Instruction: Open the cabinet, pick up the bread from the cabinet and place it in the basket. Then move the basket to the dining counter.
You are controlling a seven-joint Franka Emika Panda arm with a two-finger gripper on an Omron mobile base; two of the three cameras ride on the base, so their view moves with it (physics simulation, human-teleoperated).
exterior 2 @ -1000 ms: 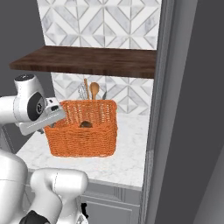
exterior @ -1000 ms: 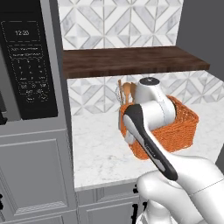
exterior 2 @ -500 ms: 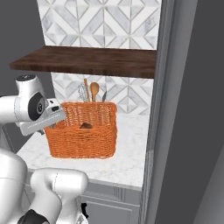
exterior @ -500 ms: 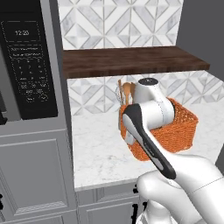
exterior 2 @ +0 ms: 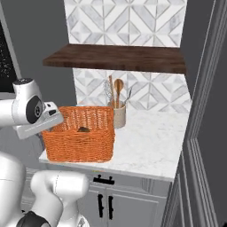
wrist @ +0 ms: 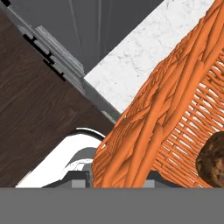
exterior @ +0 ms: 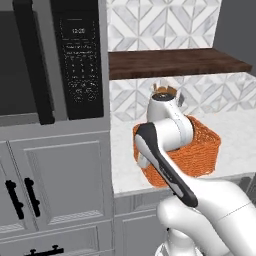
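1. On the white bench (exterior 2: 155, 142) backed by geometric tiles, the basket (exterior 2: 80, 141) stands near the front edge, just beside a utensil holder (exterior 2: 119, 116) with wooden spoons.
2. The bread (exterior 2: 83, 130) lies inside the basket, low against the weave; the hand view shows it as a dark golden lump (wrist: 214, 159) behind the wicker wall. The pick-and-place part of the task reads as complete.
3. The dark brown shelf board (exterior 2: 115, 57) of the cabinet is exposed above the bench, with nothing visible on it. The opening step reads as complete.
4. The tool (exterior 2: 55, 120) sits at the basket's near-left rim. The hand view places the wicker rim directly at the tool's tips, so the tool is clamped narrow on the basket wall.
5. From the left base view, the arm (exterior: 165, 165) covers the near part of the basket (exterior: 202, 150); whether the base of the basket touches the bench cannot be told.
6. Remaining work, as a judgement: carry the basket away from this bench and set it on the dining counter.
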